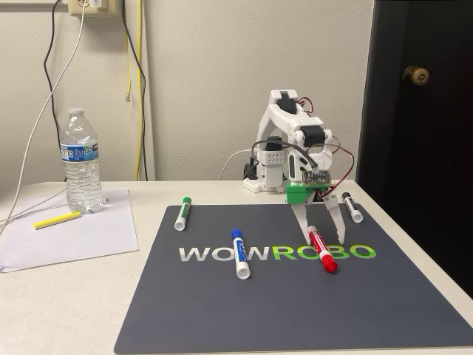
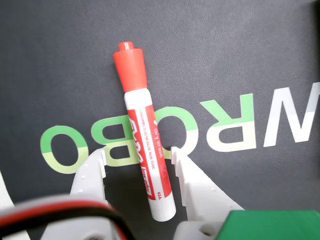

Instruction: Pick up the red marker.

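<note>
The red marker (image 1: 321,249) lies flat on the dark mat (image 1: 295,303), right of centre, over the green letters. In the wrist view the red marker (image 2: 142,140) runs from its red cap at the top to its white rear end at the bottom. My gripper (image 1: 318,228) stands over its rear end, pointing down, open. The white fingers (image 2: 92,172) straddle the barrel, one on each side, with a gap between each finger and the marker. Seen from the wrist, the gripper (image 2: 137,157) holds nothing.
A blue-capped marker (image 1: 239,254) lies mid-mat and a green-capped marker (image 1: 182,212) at the mat's back left. A black-capped marker (image 1: 352,206) lies behind the gripper on the right. Left of the mat are a water bottle (image 1: 80,160), white paper (image 1: 70,225) and a yellow highlighter (image 1: 56,220).
</note>
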You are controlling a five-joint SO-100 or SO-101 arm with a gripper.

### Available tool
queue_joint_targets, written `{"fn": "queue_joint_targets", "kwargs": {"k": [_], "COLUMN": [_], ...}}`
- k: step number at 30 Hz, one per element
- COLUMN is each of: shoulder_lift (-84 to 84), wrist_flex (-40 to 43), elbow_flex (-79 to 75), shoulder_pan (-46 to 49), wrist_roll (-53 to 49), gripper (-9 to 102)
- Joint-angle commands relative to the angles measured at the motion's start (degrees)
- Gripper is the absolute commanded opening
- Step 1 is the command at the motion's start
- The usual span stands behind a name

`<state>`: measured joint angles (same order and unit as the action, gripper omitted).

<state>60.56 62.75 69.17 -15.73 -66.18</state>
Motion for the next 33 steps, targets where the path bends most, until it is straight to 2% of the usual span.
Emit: {"fn": "queue_joint_targets", "kwargs": {"k": [1,13,27,33], "shoulder_lift": [0.6,-1.1,-1.6,0.6], "wrist_flex": [-1.0,-4.3,-4.5,-2.5], "elbow_flex": [-2.5,-2.5,-2.5,-2.5], "shoulder_pan": [0.1,-1.1,-1.3,-2.0], "wrist_roll": [-0.4,1.5,2.3,7.3], "gripper": [28,9,4,4]}}
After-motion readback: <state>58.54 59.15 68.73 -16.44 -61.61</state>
